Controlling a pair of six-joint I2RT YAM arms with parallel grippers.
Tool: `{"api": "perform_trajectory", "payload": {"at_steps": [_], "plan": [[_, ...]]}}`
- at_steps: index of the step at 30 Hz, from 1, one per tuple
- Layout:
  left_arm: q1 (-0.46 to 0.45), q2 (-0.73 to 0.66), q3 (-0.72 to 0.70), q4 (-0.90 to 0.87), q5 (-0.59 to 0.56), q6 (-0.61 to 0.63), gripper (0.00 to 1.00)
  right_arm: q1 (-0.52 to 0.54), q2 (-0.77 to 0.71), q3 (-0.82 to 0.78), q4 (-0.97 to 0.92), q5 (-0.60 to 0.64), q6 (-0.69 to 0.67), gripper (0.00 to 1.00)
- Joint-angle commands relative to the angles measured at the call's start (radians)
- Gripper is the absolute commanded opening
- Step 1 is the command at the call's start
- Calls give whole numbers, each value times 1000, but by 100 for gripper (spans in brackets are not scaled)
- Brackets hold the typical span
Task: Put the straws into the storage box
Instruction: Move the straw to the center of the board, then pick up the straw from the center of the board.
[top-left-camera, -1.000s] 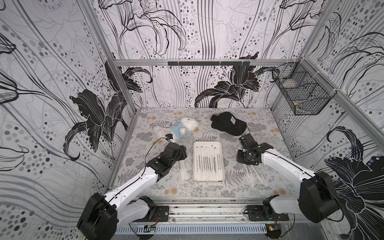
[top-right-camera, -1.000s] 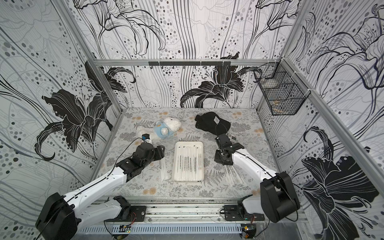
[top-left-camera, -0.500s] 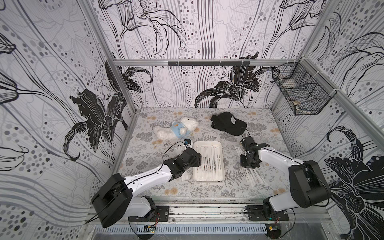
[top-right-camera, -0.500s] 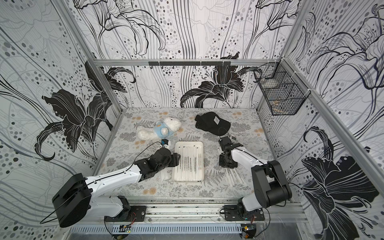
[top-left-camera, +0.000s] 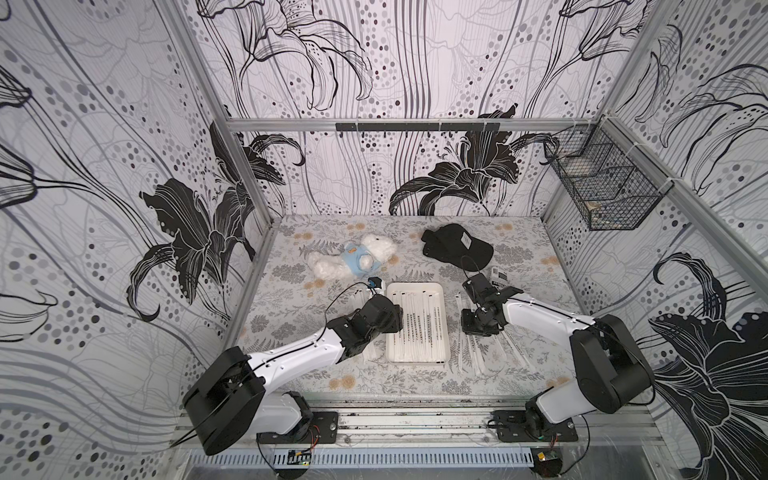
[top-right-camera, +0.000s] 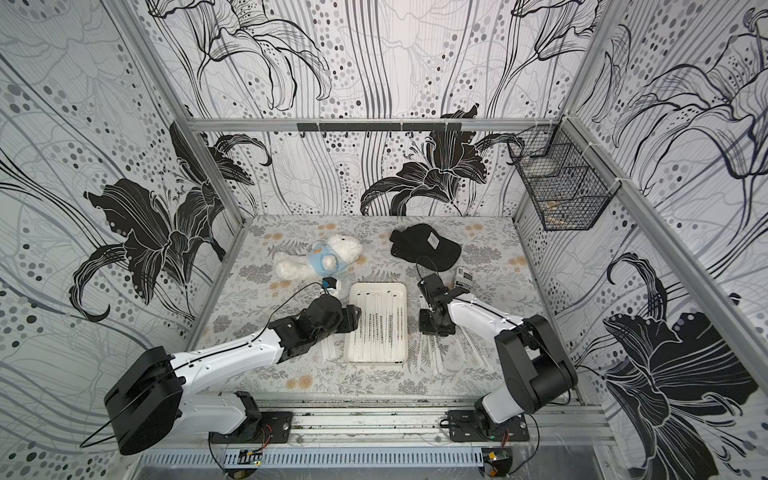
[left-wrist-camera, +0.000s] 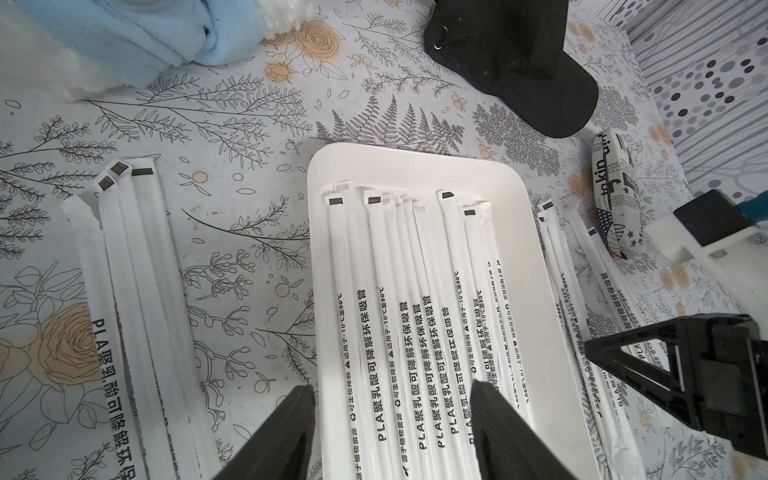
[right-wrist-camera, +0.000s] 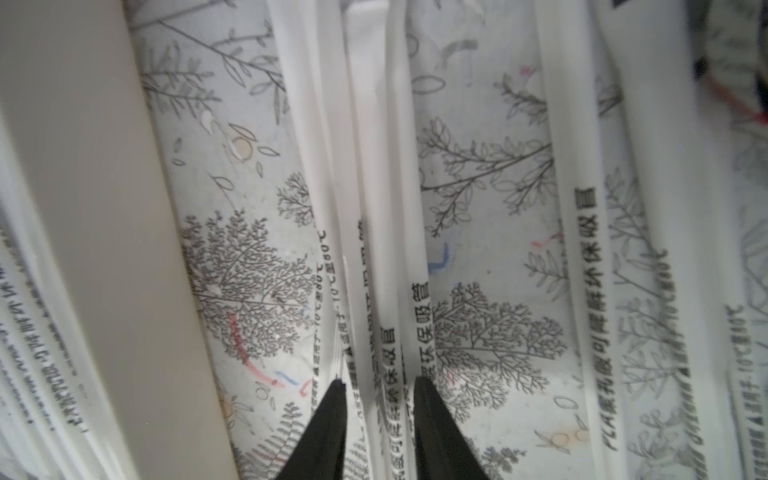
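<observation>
- Straws (left-wrist-camera: 133, 270), L group: a few lie side by side on the worktop (top-left-camera: 291, 299), just beside the L rim of the storage box (top-left-camera: 415, 286), parallel to it. Black end marks point to the rear.
- L arm (top-left-camera: 299, 353): comes in low from front-L. Its wrist end sits at the box's L rim, approx. mid-length.
- L fingers (left-wrist-camera: 274, 436): wide apart, holding nothing. One tip is over the worktop outside the L rim, the other over the straws in the box.
- Storage box: centre of worktop, long axis front-to-rear. The straws inside (top-left-camera: 417, 324) lie lengthwise, packed side by side with some overlapping, print up.
- Straws, R group (top-left-camera: 478, 357): on the worktop just beside the R rim, fanned out toward the front.
- R fingers (right-wrist-camera: 328, 428): narrow gap, tips down at the worktop. Two straws of the R group (right-wrist-camera: 390, 208) run between the tips and lie flat. The box wall is close alongside.
- R arm (top-left-camera: 540, 316): reaches in from front-R, wrist end above the R group.
- Rear of worktop: plush toy (top-left-camera: 353, 259) at L, black cap (top-left-camera: 455, 247) at R. A printed packet (top-left-camera: 498, 275) lies near the cap's brim.
- R wall: wire basket (top-left-camera: 611, 195), hung above the worktop.
</observation>
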Motion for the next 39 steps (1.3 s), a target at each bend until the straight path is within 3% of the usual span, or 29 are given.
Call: {"api": "perform_trajectory", "payload": {"at_steps": [1, 4, 10, 28, 34, 39], "plan": [[-4, -8, 26, 12, -22, 11, 64, -21, -50, 48, -91, 36, -19, 34], [-4, -12, 29, 1, -39, 21, 64, -92, -62, 20, -106, 65, -78, 29], [-2, -14, 31, 2, -40, 22, 65, -98, -13, 52, -130, 212, -148, 25], [-2, -7, 29, 5, -37, 20, 65, -109, 109, 50, -47, 213, -172, 23], [-2, -12, 21, 2, -43, 22, 65, -110, 59, 69, -80, 189, -170, 20], [-2, -1, 18, 19, -34, 19, 65, -178, 43, 63, -82, 158, -189, 23]]}}
